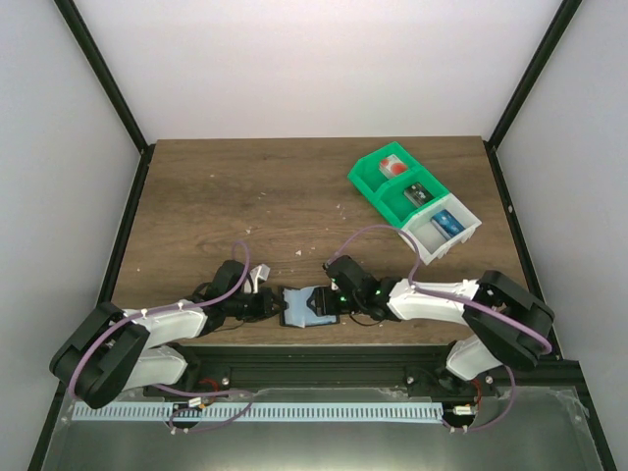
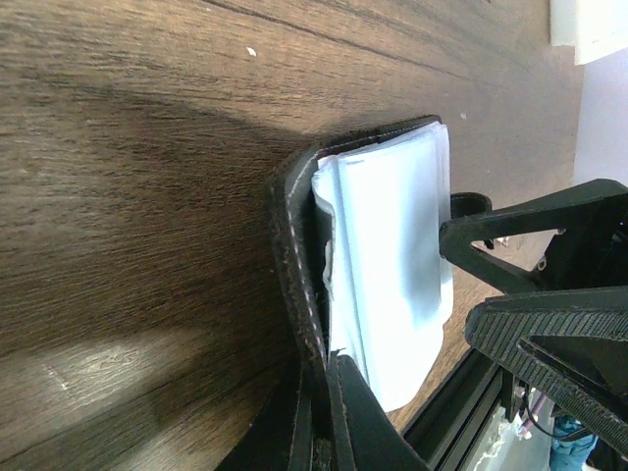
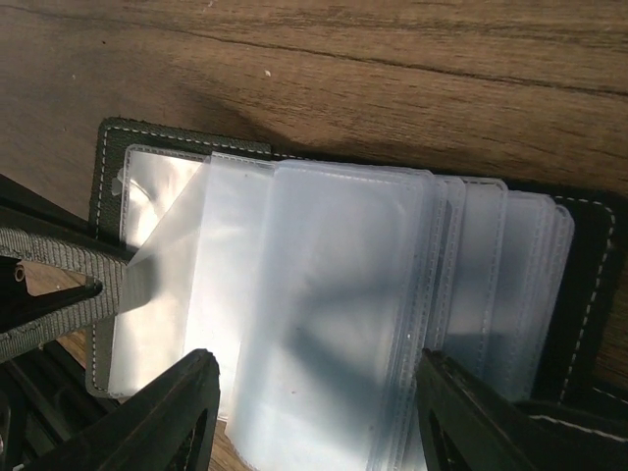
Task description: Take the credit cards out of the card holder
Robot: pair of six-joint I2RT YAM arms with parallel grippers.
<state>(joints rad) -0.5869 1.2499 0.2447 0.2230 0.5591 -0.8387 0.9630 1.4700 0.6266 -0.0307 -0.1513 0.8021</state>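
Note:
The card holder (image 1: 306, 306) lies open near the table's front edge, between my two grippers. My left gripper (image 2: 324, 397) is shut on the holder's black stitched cover (image 2: 292, 245), with the pale sleeves (image 2: 392, 265) standing beside it. In the right wrist view several clear plastic sleeves (image 3: 324, 285) fan out over the black cover (image 3: 589, 285). My right gripper (image 3: 314, 417) is open, one finger on each side of the sleeve stack, holding nothing. The credit cards are hidden; no blue card shows in the sleeves.
A green-and-white compartment bin (image 1: 359, 178) stands at the back right, holding small items, one red and one blue. The black rail (image 1: 324, 368) runs along the front table edge just in front of the holder. Black frame posts rise at the table's back corners.

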